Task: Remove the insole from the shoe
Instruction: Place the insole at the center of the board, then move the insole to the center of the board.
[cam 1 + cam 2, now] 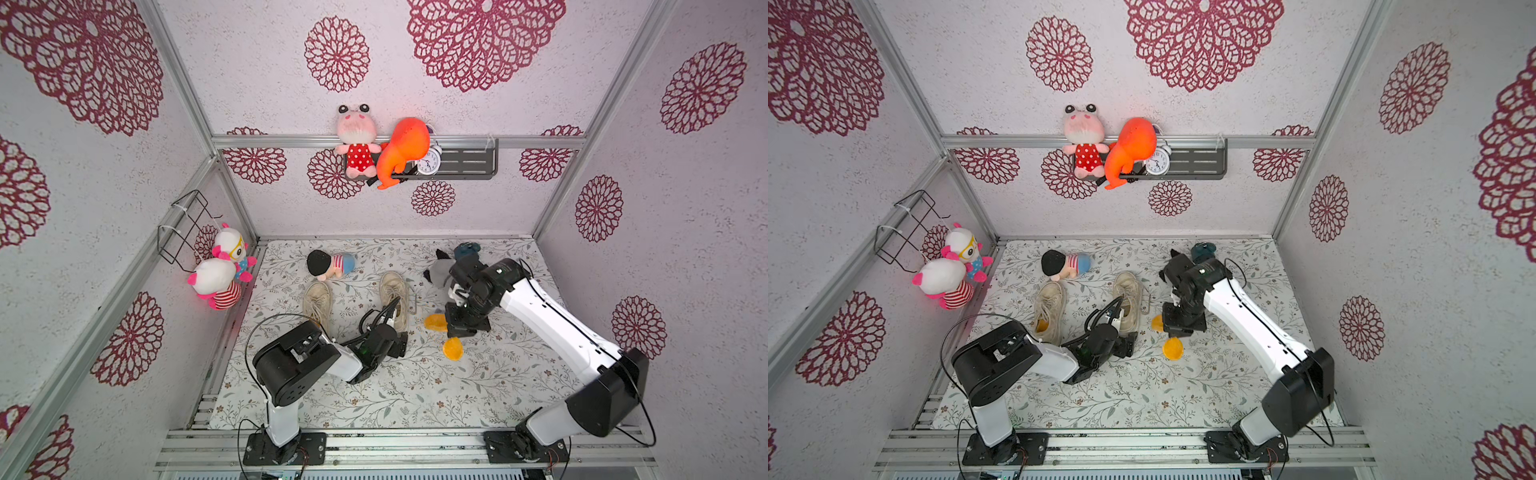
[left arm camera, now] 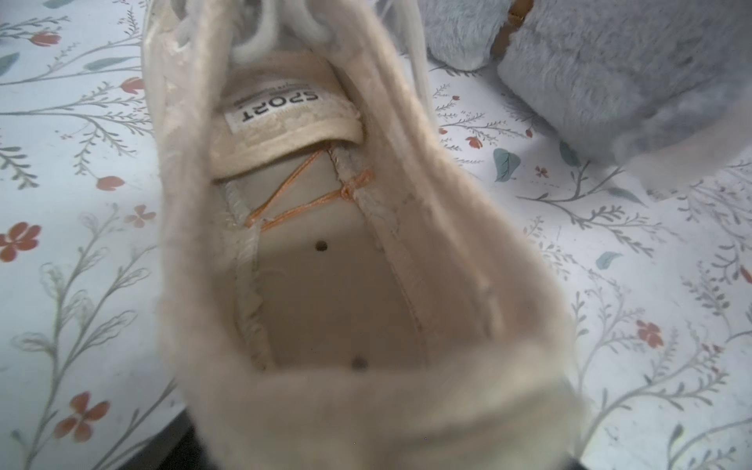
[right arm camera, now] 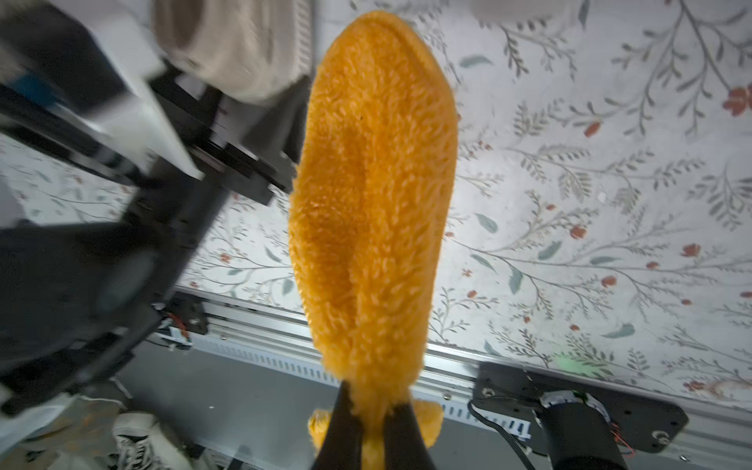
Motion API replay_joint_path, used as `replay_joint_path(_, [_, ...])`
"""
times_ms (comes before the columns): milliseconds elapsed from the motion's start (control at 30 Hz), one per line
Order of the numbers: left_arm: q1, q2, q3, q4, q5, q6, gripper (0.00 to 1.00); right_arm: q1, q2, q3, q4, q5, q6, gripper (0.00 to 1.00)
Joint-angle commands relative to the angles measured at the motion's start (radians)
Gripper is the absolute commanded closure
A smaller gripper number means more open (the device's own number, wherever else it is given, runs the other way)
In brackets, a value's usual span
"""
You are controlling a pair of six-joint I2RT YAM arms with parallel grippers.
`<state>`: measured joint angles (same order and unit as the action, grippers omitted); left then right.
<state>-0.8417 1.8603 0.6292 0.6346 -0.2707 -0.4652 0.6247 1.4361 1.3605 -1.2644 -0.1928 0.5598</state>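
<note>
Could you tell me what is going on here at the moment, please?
The right gripper is shut on one end of a fuzzy orange insole, holding it out over the floral table beside the shoe. The left gripper sits at that shoe's heel opening, and its wrist camera shows the inside bare, with no orange lining. So the insole looks to be out. A second beige shoe lies apart from both arms.

The left claw point(image 1: 1120, 309) overlaps a beige shoe point(image 1: 1130, 291), an orange insole point(image 1: 1173, 348) under the right arm point(image 1: 1246, 324).
</note>
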Motion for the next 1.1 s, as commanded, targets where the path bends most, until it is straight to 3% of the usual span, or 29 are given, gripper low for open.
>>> replay_joint_path(0, [-0.004, -0.058, -0.03, -0.01, 0.124, -0.03, 0.04, 0.058, -0.064, -0.191, 0.181, 0.066, 0.027, 1.0])
replay_joint_path(133, [-0.029, -0.192, -0.097, -0.028, 0.101, -0.012, 0.02, 0.109, -0.06, -0.366, 0.403, 0.046, 0.101, 0.97])
replay_joint_path(233, [-0.03, -0.321, -0.106, -0.139, 0.08, -0.024, 0.02, 0.13, -0.041, -0.43, 0.444, 0.055, 0.11, 0.79])
replay_joint_path(367, [-0.03, -0.499, -0.068, -0.372, -0.015, -0.065, 0.02, 0.131, -0.004, -0.444, 0.382, 0.041, 0.042, 0.45])
replay_joint_path(500, [-0.011, -0.629, -0.007, -0.54, -0.118, -0.128, 0.02, 0.12, 0.02, -0.353, 0.285, 0.092, -0.036, 0.31])
replay_joint_path(600, [0.062, -0.657, 0.051, -0.659, -0.121, -0.238, 0.02, 0.118, 0.071, -0.313, 0.258, 0.142, -0.075, 0.28])
replay_joint_path(767, [0.214, -0.576, 0.171, -0.8, 0.064, -0.375, 0.01, 0.122, 0.157, -0.324, 0.375, 0.134, -0.071, 0.31])
replay_joint_path(967, [0.301, -0.348, 0.399, -0.976, 0.323, -0.375, 0.05, 0.142, 0.238, -0.366, 0.493, 0.142, -0.047, 0.37])
replay_joint_path(1067, [0.318, -0.269, 0.471, -1.008, 0.401, -0.376, 0.08, 0.145, 0.246, -0.399, 0.534, 0.149, -0.022, 0.45])
